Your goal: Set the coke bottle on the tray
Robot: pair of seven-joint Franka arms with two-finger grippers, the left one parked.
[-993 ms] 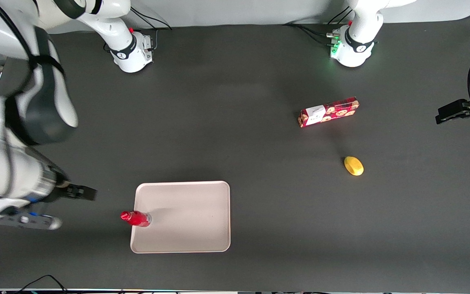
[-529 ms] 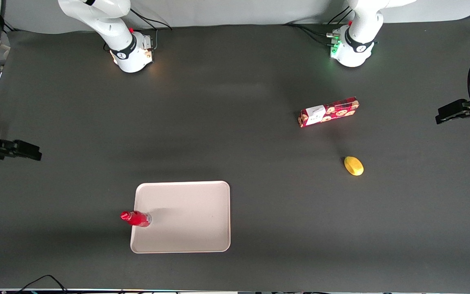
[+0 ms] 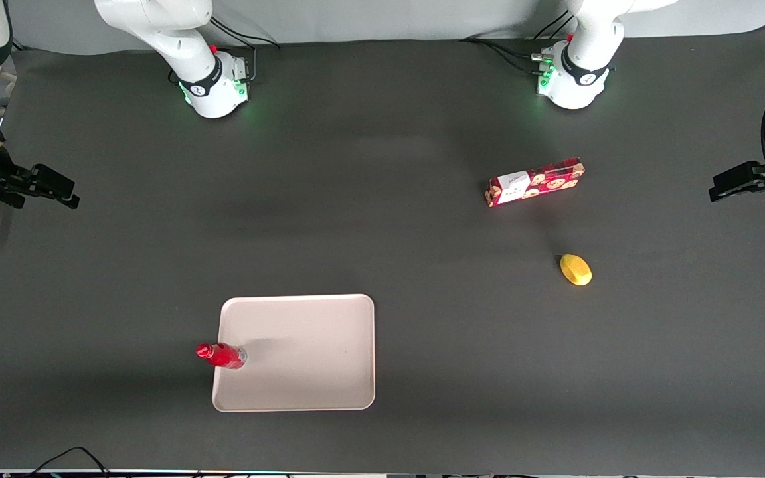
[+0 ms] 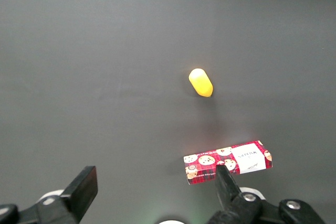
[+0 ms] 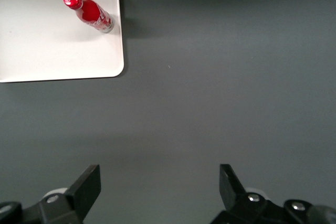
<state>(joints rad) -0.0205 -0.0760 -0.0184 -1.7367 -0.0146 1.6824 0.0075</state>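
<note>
The small red coke bottle point(image 3: 222, 355) stands upright on the pale cream-pink tray point(image 3: 309, 372), close to the tray's rim at the working arm's end. The right wrist view shows the bottle point(image 5: 89, 12) on the tray point(image 5: 47, 51) too. My gripper point(image 3: 57, 189) is open and empty, raised over bare table at the working arm's end, well away from the tray and farther from the front camera than it. In the right wrist view the gripper point(image 5: 160, 182) has its fingers spread wide over bare dark mat.
A red cookie box point(image 3: 534, 182) and a yellow lemon-like object point(image 3: 576, 269) lie toward the parked arm's end of the table; both show in the left wrist view, the box point(image 4: 227, 161) and the yellow object point(image 4: 201, 82). The table is a dark mat point(image 3: 422, 265).
My gripper has drawn away from the bottle, moving up and farther from the front camera toward the table's end. The bottle and tray have not moved.
</note>
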